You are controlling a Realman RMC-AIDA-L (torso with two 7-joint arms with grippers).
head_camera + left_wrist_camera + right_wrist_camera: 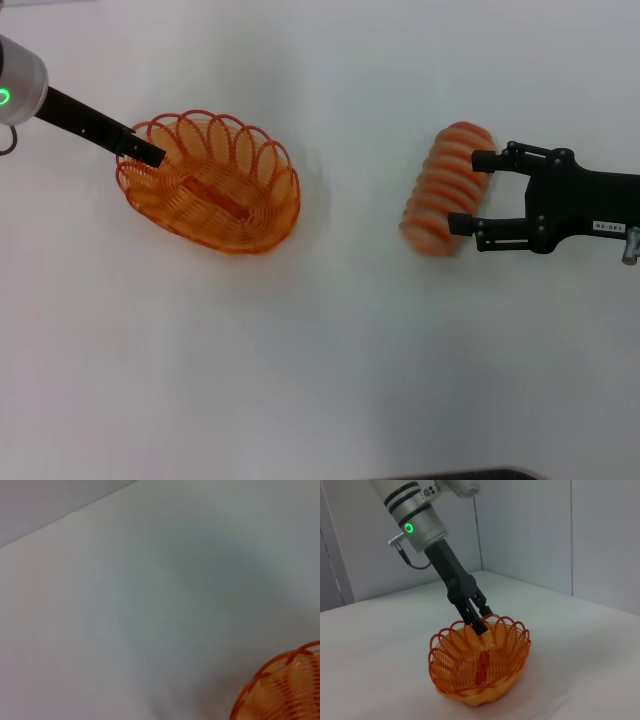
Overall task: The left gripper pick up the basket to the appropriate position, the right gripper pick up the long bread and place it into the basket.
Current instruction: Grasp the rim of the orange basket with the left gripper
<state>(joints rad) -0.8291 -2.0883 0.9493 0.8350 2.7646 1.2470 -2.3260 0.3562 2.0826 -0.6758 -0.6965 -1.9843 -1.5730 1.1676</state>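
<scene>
The orange wire basket (215, 185) sits on the white table at the left; it also shows in the right wrist view (480, 667) and, at one corner, in the left wrist view (282, 690). My left gripper (150, 153) reaches down to the basket's far-left rim and is open there, as the right wrist view (479, 622) shows. The long bread (440, 190) lies at the right, pale peach with orange ridges. My right gripper (468, 192) is level with it, fingers spread, their tips over the bread's right side.
The white table (320, 380) runs on all around. A pale wall stands behind the table in the right wrist view (530, 530). A dark edge shows at the bottom of the head view (460, 474).
</scene>
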